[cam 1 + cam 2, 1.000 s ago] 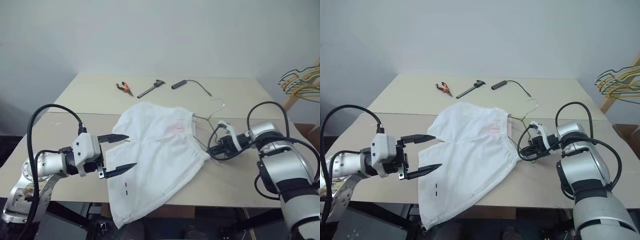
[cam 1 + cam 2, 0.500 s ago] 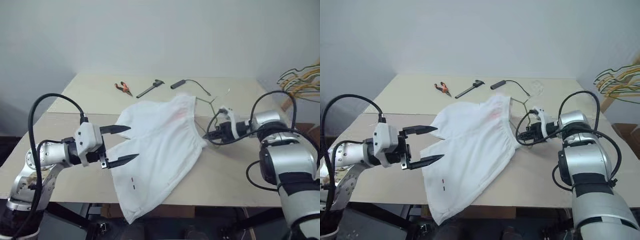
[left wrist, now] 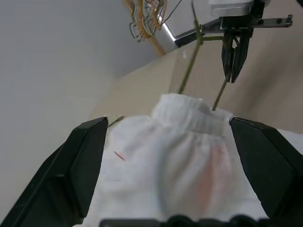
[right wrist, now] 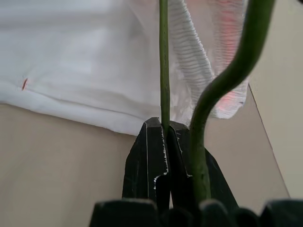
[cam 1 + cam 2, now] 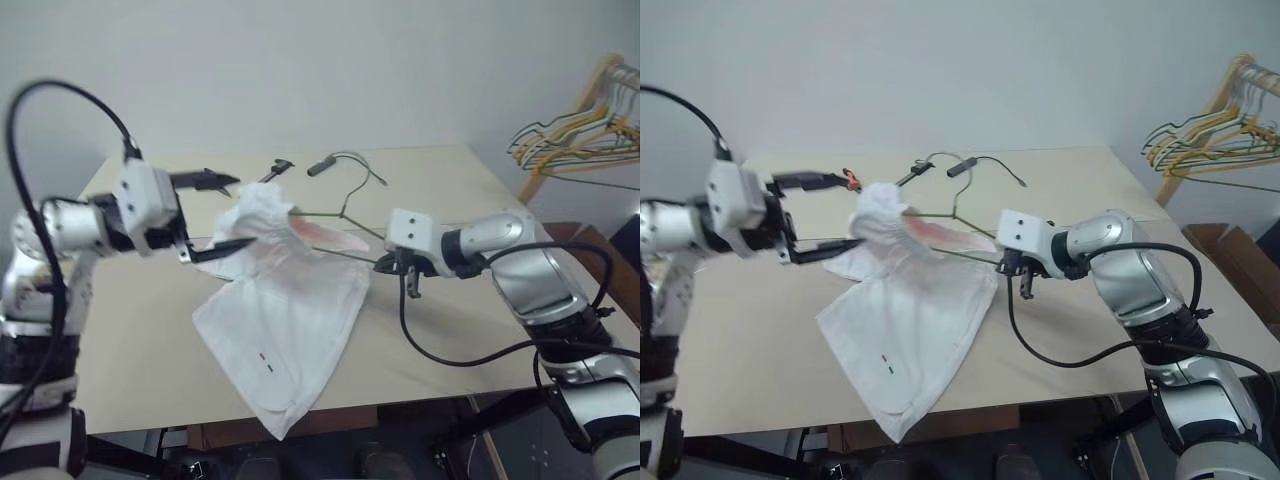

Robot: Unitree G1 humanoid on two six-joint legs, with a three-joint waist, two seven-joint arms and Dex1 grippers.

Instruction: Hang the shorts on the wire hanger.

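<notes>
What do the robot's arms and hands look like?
Both arms are shiny silver metal with black joints and looping black cables. The left hand and the right hand each have a white boxy block at the wrist and two thin, pointed black fingers.

One pair of shorts (image 5: 285, 320), one wire hanger (image 5: 345, 205), two hands, left hand (image 5: 222, 212), right hand (image 5: 392, 262), one table (image 5: 440, 330)

Looks like a bare lab or workshop corner; plain white wall (image 5: 330, 60) behind a beige table (image 5: 130, 330); hand tools at the table's far edge, orange-handled pliers (image 5: 850, 180) among them; bunch of hangers (image 5: 575, 130) on a wooden rack, far right.
</notes>
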